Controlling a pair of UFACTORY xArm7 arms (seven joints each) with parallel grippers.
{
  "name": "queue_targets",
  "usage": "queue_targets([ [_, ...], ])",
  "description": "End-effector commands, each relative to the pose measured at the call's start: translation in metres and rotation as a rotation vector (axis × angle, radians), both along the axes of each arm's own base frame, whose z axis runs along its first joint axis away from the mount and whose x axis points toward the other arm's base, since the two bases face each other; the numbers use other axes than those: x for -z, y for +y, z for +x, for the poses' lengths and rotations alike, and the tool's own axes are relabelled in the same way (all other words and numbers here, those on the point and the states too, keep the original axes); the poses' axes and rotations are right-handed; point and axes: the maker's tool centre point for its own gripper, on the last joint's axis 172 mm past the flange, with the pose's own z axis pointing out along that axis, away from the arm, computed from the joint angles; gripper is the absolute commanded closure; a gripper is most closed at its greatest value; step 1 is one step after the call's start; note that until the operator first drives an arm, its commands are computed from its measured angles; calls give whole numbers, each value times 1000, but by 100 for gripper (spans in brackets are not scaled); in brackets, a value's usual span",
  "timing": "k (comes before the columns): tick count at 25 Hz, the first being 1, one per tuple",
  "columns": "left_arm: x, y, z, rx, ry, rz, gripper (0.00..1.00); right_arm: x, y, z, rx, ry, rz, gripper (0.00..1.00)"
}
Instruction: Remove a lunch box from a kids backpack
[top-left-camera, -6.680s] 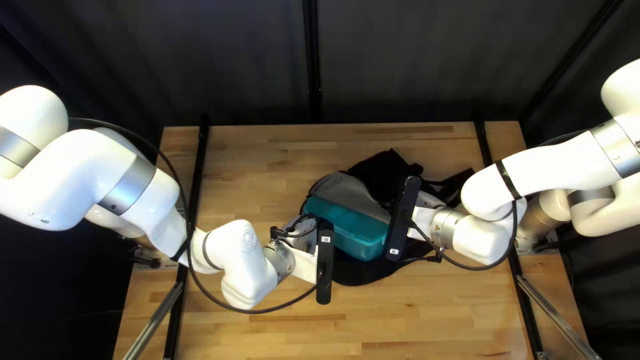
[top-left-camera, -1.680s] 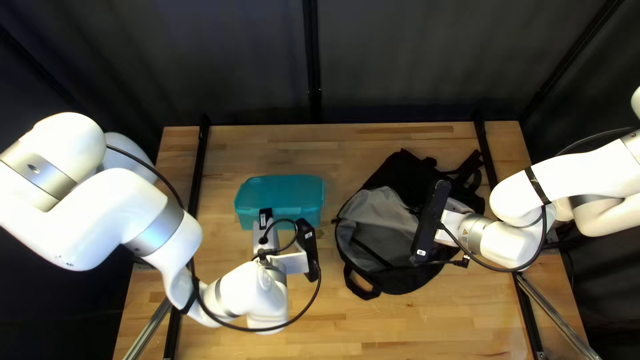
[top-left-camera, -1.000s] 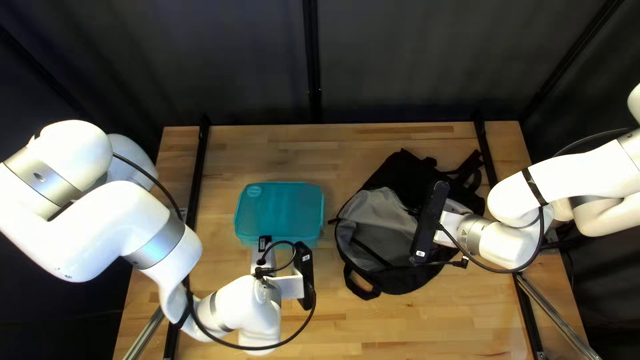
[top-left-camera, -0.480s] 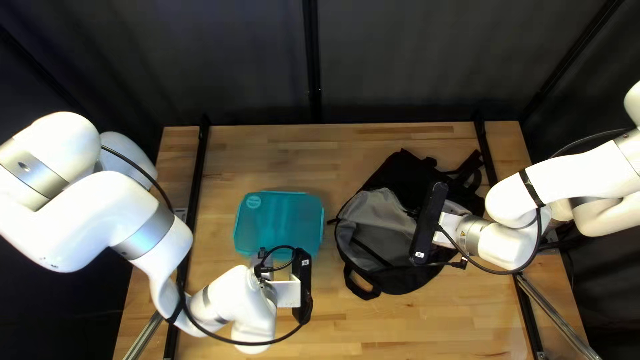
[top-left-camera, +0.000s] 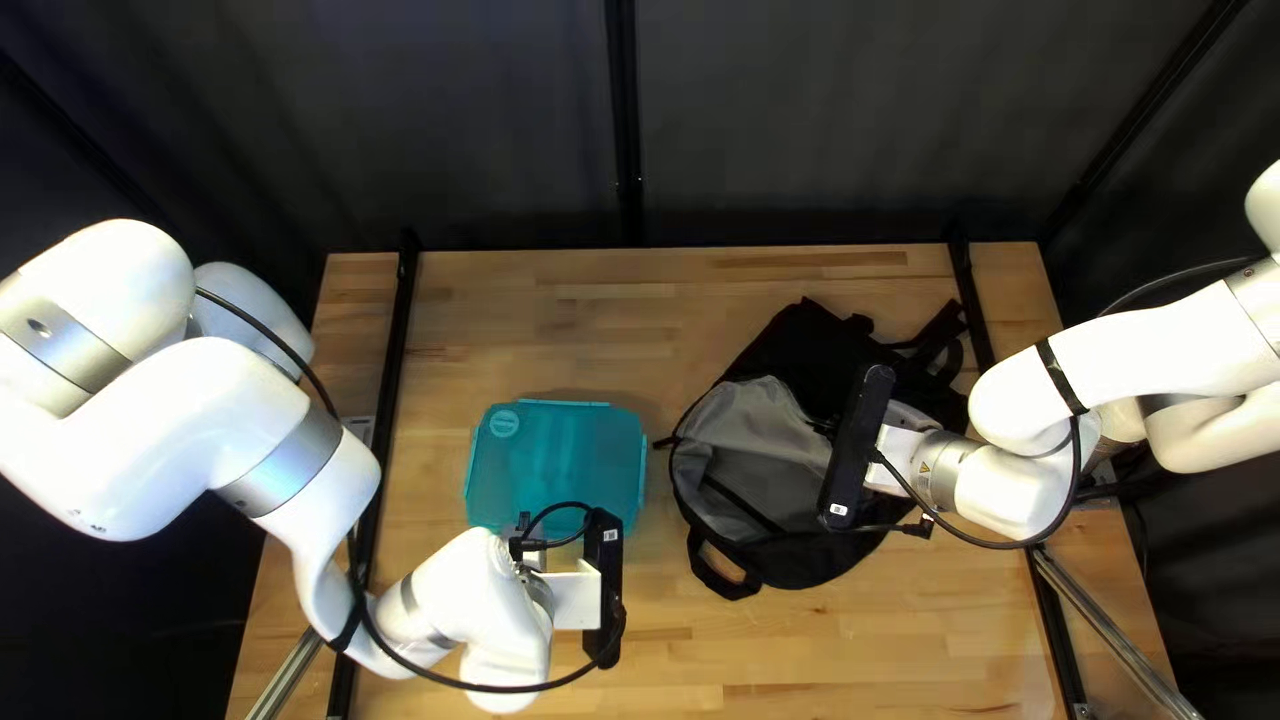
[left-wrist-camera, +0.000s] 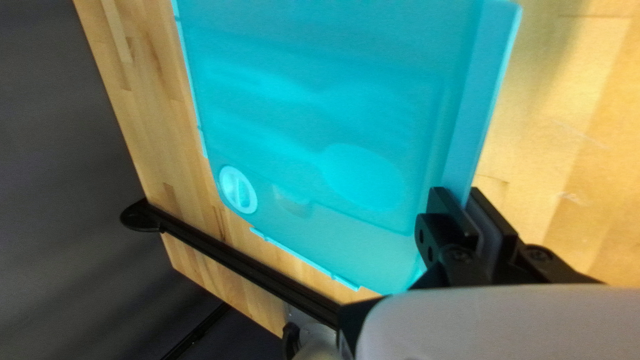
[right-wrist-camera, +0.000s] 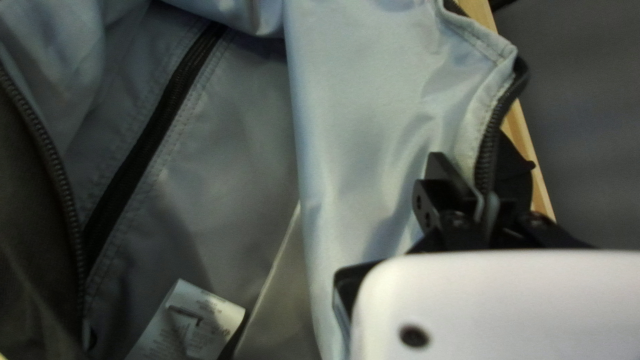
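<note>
The translucent teal lunch box (top-left-camera: 560, 460), edge being released by the left claw (top-left-camera: 534, 551), is over the wooden counter (top-left-camera: 800, 654), apart from the open gray-lined backpack (top-left-camera: 760, 434), whose zippered rim the right claw (top-left-camera: 907, 446) clamps.

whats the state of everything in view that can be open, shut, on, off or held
lunch box: out of the backpack, being let go at its edge
lid: on
backpack: open, grey lining showing, held at its zipped edge
main zip: undone
left gripper: jaws opening to let go of the lunch box
right gripper: jaws shut on the backpack's edge
</note>
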Motion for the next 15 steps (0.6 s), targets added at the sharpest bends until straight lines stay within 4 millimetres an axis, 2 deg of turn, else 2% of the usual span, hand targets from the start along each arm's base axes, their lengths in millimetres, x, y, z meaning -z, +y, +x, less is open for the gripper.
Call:
queue_targets([
  [1, -9, -8, -1, -1, -7, 0, 0, 0, 0, 0, -2, 1, -1, 100],
  [6, -41, -11, 3, 5, -18, 20, 0, -1, 0, 0, -5, 2, -4, 100],
  [15, -98, 5, 10, -4, -41, 50, 0, -3, 0, -1, -12, 5, -9, 100],
])
